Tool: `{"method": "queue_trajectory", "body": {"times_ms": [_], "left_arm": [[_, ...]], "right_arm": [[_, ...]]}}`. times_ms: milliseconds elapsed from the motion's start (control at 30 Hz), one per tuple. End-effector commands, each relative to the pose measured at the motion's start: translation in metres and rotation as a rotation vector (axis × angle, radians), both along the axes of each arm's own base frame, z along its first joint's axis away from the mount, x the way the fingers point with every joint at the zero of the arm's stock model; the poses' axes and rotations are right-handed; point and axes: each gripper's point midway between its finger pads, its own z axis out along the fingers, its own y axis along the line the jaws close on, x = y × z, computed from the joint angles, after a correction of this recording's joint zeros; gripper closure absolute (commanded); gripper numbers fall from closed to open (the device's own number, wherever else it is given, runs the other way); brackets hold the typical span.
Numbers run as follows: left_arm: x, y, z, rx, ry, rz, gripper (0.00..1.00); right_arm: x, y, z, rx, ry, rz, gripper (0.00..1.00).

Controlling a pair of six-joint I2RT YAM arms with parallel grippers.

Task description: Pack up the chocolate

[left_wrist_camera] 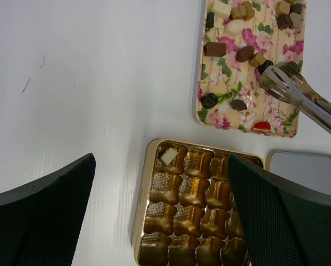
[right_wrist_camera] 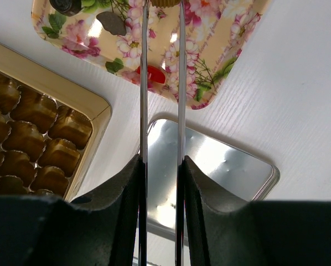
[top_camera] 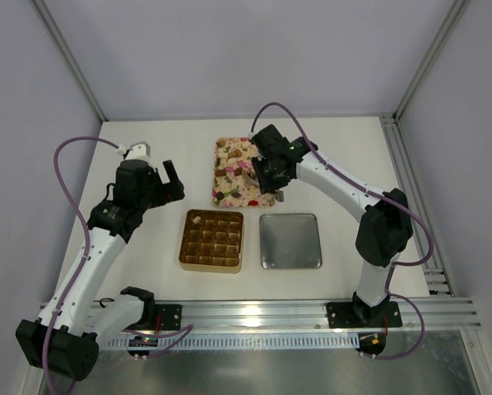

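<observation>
Right tool (right_wrist_camera: 161, 166) half-closed on metal tongs (left_wrist_camera: 298, 95), tips over the floral tray (left_wrist_camera: 218, 117); we can't tell if they hold anything. Left tool (left_wrist_camera: 161, 159) wide open, empty. Chocolate (left_wrist_camera: 215, 49) loose on that tray: likely light, rigid, slick, easily marked; we'd pinch across flat sides gently.

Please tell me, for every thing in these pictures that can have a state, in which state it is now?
gold box: open, one cream-white piece in a corner cell, other visible cells empty.
silver lid: off, lying flat to the right of the box.
flowered tray: holds loose chocolate pieces.
tongs: held, tips slightly apart over the tray.
left gripper: open, empty.
right gripper: shut on the tongs.
</observation>
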Motion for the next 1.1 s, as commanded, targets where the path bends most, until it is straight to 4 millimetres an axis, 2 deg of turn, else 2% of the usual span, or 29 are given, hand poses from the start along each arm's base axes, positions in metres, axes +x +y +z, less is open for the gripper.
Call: {"method": "queue_trajectory", "body": {"times_ms": [0,333,533,867,1067], "left_arm": [[0.001,0.002,0.007,0.000,-0.029,0.011,0.00],[0.001,0.001,0.007,-0.003,-0.025,0.006,0.00],[0.002,0.001,0.006,-0.002,-0.022,0.006,0.00],[0.002,0.000,0.005,-0.004,-0.019,0.004,0.00],[0.001,0.000,0.006,-0.007,-0.021,0.002,0.00]], "right_arm": [[-0.001,0.003,0.039,0.072,-0.080,0.001,0.67],[-0.018,0.009,0.063,0.131,-0.094,0.029,0.67],[-0.032,0.020,0.079,0.162,-0.109,0.065,0.67],[-0.080,0.051,0.094,0.187,-0.103,0.161,0.67],[-0.111,0.069,0.091,0.200,-0.078,0.213,0.67]]}}
